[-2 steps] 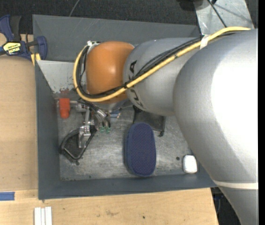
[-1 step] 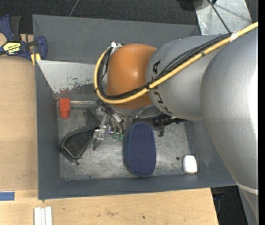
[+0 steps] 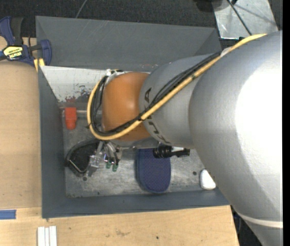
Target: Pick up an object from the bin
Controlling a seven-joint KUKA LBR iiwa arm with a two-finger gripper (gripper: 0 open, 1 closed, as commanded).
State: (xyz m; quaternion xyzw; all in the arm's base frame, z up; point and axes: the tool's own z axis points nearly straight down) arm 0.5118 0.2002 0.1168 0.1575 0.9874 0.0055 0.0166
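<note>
Arm point(image 3: 237, 111) is closest to the lens: a big grey body coming in from the view's R, covering much of the bin point(image 3: 135, 205). A yellow cable point(image 3: 196, 73) runs along it and loops round the orange cover point(image 3: 122, 106) at the wrist.

Below the cover, the tool point(image 3: 104, 161) points down at the bin floor, front-L area. Can't tell if it's wide or narrow, as the tip is small and crowded w/ hardware. Nothing visibly held.

Front of the floor, nearest the bin's near wall:
- Blue oval pad point(image 3: 153, 175), mesh-like texture, lying flat approx. mid-front, just R of the tool.
- Small white obj point(image 3: 207, 180) at front-R, partly tucked under the arm.
- Black curved obj point(image 3: 78, 157), glossy and loop-shaped, at front-L. It's the item closest to the tool: its R end meets the tool's tip. Can't tell whether they touch.

Farther back on the L side, an orange cylinder point(image 3: 70, 118) sits alone near the L wall, well apart from the black obj and the tool.

The bin's far wall shows scuffs and dark specks above the cylinder.
</note>
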